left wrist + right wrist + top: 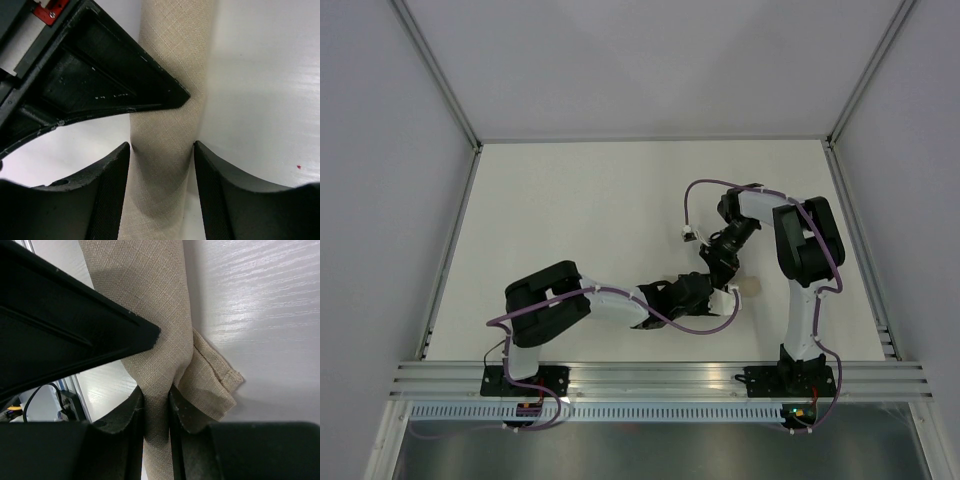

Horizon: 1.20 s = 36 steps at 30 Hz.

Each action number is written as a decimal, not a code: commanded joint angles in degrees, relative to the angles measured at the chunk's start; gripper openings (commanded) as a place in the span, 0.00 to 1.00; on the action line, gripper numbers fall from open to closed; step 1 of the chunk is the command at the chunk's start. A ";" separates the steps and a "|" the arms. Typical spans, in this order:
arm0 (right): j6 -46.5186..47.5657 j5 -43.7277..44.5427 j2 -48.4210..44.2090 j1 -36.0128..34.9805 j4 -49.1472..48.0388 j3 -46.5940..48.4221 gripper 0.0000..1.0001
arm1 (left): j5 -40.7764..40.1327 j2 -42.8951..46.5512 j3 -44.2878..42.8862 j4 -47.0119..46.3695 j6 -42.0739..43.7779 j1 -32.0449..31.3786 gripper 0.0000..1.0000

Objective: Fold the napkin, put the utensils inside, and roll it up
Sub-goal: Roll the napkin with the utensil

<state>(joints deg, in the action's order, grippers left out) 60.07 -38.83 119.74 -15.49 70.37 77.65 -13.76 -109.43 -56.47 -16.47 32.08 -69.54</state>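
Napkin (160,300), rolled: was pinched near its end by right gripper (157,407), jaws nearly closed, apparently against unrolling; was straddled by left gripper (161,160), jaws wider, grip undeterminable.

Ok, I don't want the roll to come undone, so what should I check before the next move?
1. Right claw shut on napkin: ok.
2. Left claw gripping napkin: cannot tell; its fingers flank it.
3. Utensils inside: cannot tell; none show.
4. Napkin rolled shut: not ok; a hemmed corner lies loose on the table.
5. Claws clear of each other: not ok; they crowd together.
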 commanded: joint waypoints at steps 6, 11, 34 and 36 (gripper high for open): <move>3.82 3.32 5.94 0.02 -3.93 1.45 0.13 | 0.22 -3.33 -3.03 3.53 3.70 -0.07 0.55; 4.00 2.71 5.85 0.10 -2.61 2.24 0.20 | 4.61 -4.21 -5.49 8.29 2.47 0.98 0.49; -4.44 -3.88 0.05 3.88 -3.75 8.92 0.60 | 24.48 -8.87 -16.13 28.06 -3.86 7.22 0.44; -4.96 -4.67 0.05 4.06 -3.22 9.62 0.60 | 25.36 -9.40 -17.00 28.68 -4.04 7.57 0.44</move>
<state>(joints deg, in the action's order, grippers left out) 55.02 -41.58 122.19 -11.92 71.72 84.55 5.56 -115.22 -72.69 5.08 31.55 -62.11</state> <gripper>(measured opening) 0.598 0.442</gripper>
